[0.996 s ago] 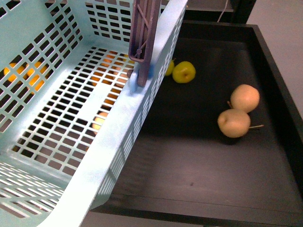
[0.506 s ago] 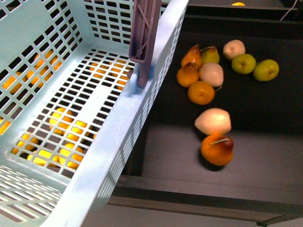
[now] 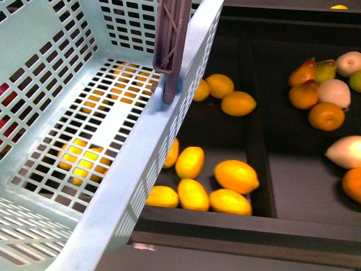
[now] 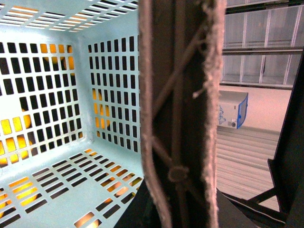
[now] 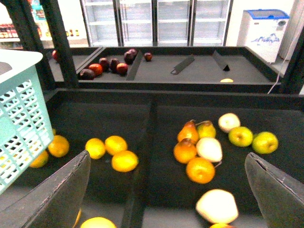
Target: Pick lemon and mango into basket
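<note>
The teal basket (image 3: 135,164) fills the near side from seven to eleven o'clock, its brown handle (image 3: 169,39) raised, with yellow fruit showing through the slotted floor. The left claw holds the basket by its handle. At the basket's four o'clock, a mango (image 3: 193,193) lies among similar fruit in the black bin (image 3: 225,226). Farther back, at one o'clock, rests a lemon (image 3: 238,103). Beyond the divider (image 3: 256,141), at three o'clock, are pears (image 3: 307,93). The right claw (image 5: 166,156) hangs above with its fingers wide apart.
</note>
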